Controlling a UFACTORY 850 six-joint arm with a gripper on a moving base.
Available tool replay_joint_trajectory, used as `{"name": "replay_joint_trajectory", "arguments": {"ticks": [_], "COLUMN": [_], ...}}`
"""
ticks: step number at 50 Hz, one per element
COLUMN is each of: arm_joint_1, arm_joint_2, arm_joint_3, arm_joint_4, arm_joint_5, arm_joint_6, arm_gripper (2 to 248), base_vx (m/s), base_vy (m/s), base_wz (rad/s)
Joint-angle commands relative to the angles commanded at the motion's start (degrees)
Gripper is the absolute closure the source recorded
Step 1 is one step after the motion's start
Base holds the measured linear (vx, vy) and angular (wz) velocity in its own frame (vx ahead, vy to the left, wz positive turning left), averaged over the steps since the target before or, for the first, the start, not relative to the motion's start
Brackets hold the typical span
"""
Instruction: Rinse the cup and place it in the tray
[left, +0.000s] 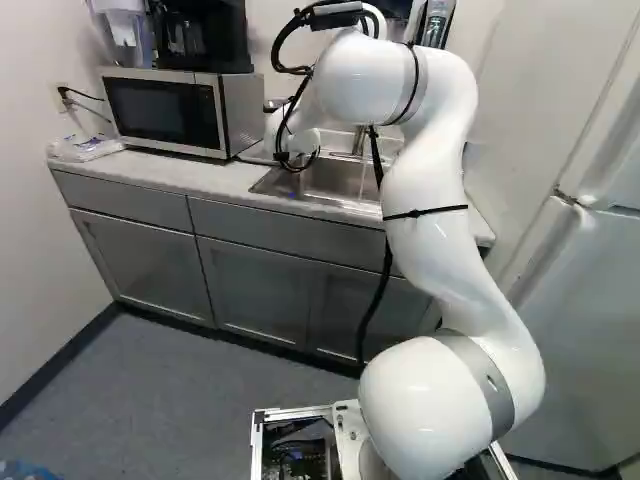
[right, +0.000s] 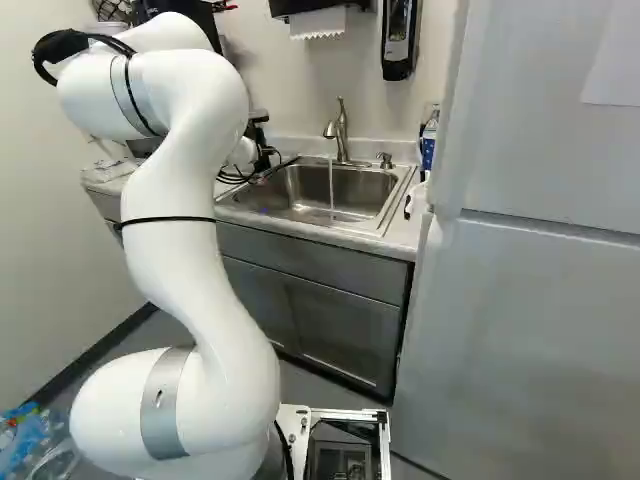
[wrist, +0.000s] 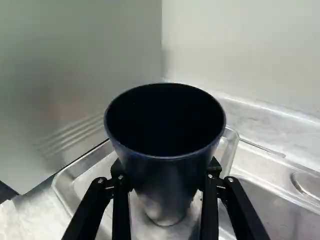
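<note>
Over at the left of the left base view sits a boxy silver microwave with a dark door (left: 163, 110). Next comes the black two-fingered gripper (right: 263, 152), its fingers closed on a dark blue tapered cup (wrist: 167, 172), held mouth up over a shallow metal tray (wrist: 65, 185); I can't tell whether they touch. Beside the tray, the stainless steel sink (right: 300, 190) has water running from its curved metal tap (right: 341, 130). Rightmost stands a pale fridge (right: 530, 330).
</note>
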Motion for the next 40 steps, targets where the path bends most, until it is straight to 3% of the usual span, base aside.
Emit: {"name": "replay_joint_trajectory", "arguments": {"ticks": [29, 30, 35, 36, 40], "arm_joint_1": [0.0, 0.0, 0.0, 0.0, 0.0], "arm_joint_2": [0.0, 0.0, 0.0, 0.0, 0.0], "arm_joint_3": [0.0, 0.0, 0.0, 0.0, 0.0], "arm_joint_4": [0.0, 0.0, 0.0, 0.0, 0.0], "arm_joint_5": [-0.19, -0.19, -0.19, -0.19, -0.19], "arm_joint_6": [0.0, 0.0, 0.0, 0.0, 0.0], "arm_gripper": [120, 89, 89, 56, 56], "base_vx": [0.0, 0.0, 0.0, 0.0, 0.0], "base_vy": [0.0, 0.0, 0.0, 0.0, 0.0], "base_wz": [0.0, 0.0, 0.0, 0.0, 0.0]}}
